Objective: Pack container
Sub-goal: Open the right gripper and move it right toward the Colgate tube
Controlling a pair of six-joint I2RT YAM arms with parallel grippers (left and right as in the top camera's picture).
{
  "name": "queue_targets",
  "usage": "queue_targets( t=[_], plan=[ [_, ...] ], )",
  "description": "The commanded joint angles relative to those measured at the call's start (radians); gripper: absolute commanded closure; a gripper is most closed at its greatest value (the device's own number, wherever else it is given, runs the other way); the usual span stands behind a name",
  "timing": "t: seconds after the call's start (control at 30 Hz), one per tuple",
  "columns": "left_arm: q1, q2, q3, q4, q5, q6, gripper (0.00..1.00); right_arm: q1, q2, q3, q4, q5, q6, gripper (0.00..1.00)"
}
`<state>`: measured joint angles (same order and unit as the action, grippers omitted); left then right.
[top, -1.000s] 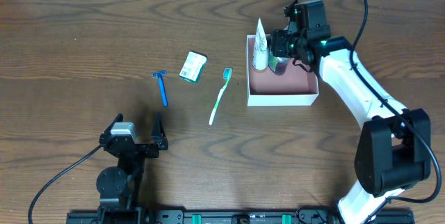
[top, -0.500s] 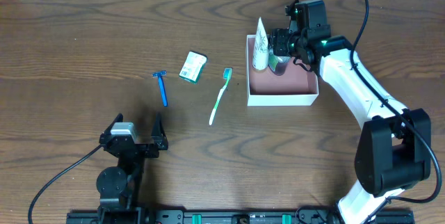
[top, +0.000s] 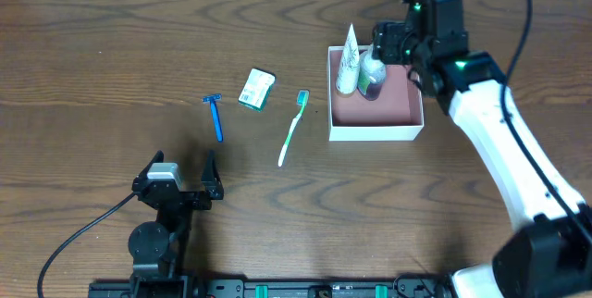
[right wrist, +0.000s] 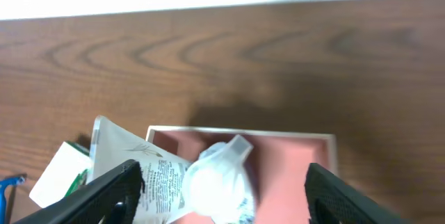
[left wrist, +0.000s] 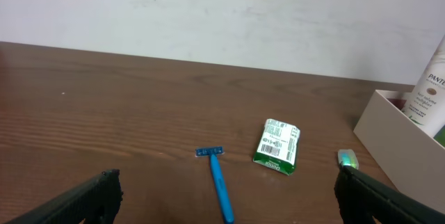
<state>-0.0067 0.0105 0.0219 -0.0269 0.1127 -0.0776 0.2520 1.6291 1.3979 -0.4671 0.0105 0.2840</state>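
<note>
My right claw (top: 388, 41) hangs with its fingers (right wrist: 115, 193) well apart and nothing clamped between them. It sits over the far edge of the container (top: 377, 132), which lies straight below me. In the box's far-left corner, under my left finger, a tube (top: 348, 57) leans with its crimped end above the rim. A bottle (top: 372, 78) stands against it, almost under the middle of my gap. To the right of the bottle, and toward the near wall, the pink floor is bare. Beyond the far wall there is only plain table (top: 111, 48). Off to my left, outside the box, lie a toothbrush (top: 292, 130), then a green pack (top: 257, 88), then a razor (top: 215, 117). All three are separate and well clear of the white walls. My left claw (top: 180, 170) sits far off near the front of the table with its fingers spread wide, holding nothing. A second ago my right claw was lower, at the bottle's top by the box's far rim, closer in around the bottle. Since then the fingers have spread and I have lifted and drawn back toward the far side. The bottle is left beside the tube, and nothing else has shifted.
</note>
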Motion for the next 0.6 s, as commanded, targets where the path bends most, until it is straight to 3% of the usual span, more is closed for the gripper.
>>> queue_targets(
  t=[0.0, 0.13, 0.33, 0.57],
  plan=[
    [0.006, -0.005, -0.018, -0.032, 0.007, 0.006, 0.02, -0.024, -0.079, 0.029, -0.026, 0.121, -0.012, 0.21],
    [0.006, -0.005, -0.018, -0.032, 0.007, 0.006, 0.02, -0.081, -0.135, 0.029, -0.089, 0.249, -0.011, 0.11],
    [0.006, -0.005, -0.018, -0.032, 0.007, 0.006, 0.02, -0.243, -0.136, 0.027, -0.212, 0.261, 0.036, 0.01],
    [0.006, -0.005, -0.018, -0.033, 0.007, 0.006, 0.02, -0.408, -0.08, 0.027, -0.306, 0.193, 0.105, 0.01]
  ],
)
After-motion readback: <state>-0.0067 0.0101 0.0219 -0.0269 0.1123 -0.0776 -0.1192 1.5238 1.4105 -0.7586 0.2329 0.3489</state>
